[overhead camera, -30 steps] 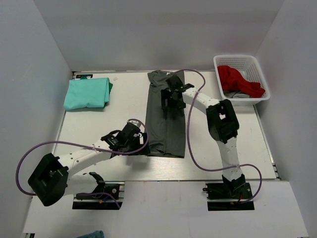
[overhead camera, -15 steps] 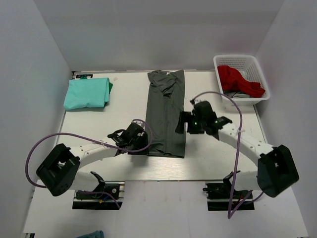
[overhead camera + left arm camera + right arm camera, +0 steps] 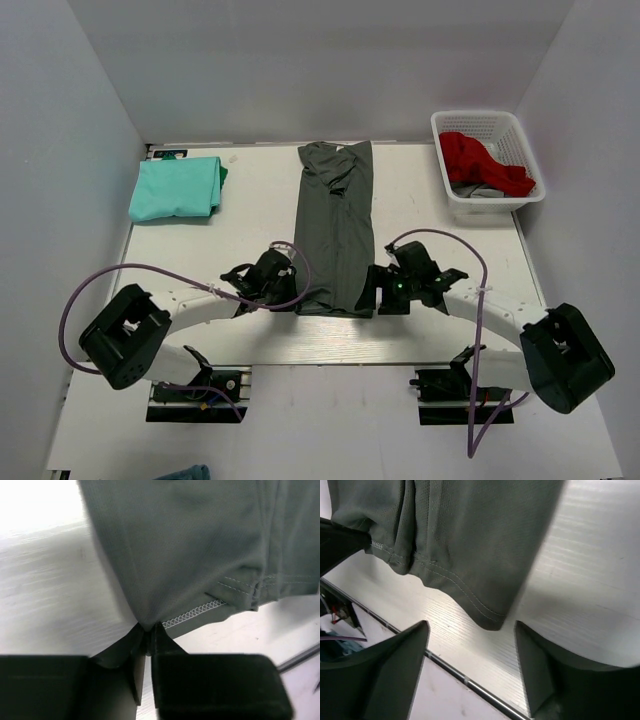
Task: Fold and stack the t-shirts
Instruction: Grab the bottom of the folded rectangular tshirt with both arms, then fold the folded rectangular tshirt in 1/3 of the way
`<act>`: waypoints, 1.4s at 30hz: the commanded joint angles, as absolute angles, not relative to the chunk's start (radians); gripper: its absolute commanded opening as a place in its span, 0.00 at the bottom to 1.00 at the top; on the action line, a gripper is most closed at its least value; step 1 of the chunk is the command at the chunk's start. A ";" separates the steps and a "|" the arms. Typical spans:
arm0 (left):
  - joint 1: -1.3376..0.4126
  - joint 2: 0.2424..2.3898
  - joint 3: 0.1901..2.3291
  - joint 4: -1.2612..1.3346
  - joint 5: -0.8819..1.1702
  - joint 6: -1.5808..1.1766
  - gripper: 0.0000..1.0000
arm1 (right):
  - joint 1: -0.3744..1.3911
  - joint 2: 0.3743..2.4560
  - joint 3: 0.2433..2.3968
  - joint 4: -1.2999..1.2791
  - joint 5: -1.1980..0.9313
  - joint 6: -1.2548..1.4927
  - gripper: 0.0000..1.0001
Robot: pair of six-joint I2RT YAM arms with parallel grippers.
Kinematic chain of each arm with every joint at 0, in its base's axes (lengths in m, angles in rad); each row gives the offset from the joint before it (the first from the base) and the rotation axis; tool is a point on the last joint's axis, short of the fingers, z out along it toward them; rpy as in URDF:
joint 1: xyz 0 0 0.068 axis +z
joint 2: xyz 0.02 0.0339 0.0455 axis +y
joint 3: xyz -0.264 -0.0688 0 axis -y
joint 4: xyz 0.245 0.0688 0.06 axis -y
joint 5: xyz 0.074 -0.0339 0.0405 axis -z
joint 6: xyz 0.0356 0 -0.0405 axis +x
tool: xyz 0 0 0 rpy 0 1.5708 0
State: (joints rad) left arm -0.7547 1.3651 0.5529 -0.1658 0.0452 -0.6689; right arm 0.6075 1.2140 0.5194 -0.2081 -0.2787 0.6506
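The dark grey t-shirt [image 3: 335, 220] lies as a long narrow strip down the middle of the table, collar end far. My left gripper [image 3: 294, 296] is at its near left corner. In the left wrist view the jaws [image 3: 148, 632] are shut on the stitched hem corner of the grey shirt [image 3: 190, 545]. My right gripper [image 3: 371, 290] is at the near right corner. It stands open [image 3: 470, 626], with the corner of the grey shirt [image 3: 470, 540] lying between its fingers, untouched. The mint-green t-shirt [image 3: 176, 188] sits folded at the far left.
A white basket [image 3: 500, 128] holding red cloth [image 3: 480, 163] and some grey cloth stands at the far right. The table's near edge with a metal rail [image 3: 450, 672] runs just on the near side of the right gripper. White walls enclose the table [image 3: 230, 230].
My left gripper has closed onto the shirt's near left hem corner. The right arm has swung from the shirt's far half to the near right corner, and its jaws have narrowed slightly.
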 commanded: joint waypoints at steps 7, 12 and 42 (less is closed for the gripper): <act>-0.758 1.390 0.522 -0.222 0.083 -0.710 0.00 | 0.646 1.302 0.500 -0.117 -0.296 0.713 0.54; -0.758 1.330 0.502 -0.241 0.101 -0.730 0.00 | 0.650 1.321 0.480 -0.106 -0.235 0.738 0.22; -0.744 1.304 0.854 -0.377 -0.168 -0.784 0.00 | 0.726 1.333 0.869 -0.227 0.185 0.604 0.00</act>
State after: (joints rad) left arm -0.7547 1.2743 0.7753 -0.3645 -0.0460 -0.7689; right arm 0.7387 1.2896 0.7868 -0.2802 0.0711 0.6342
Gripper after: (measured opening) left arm 0.028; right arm 0.014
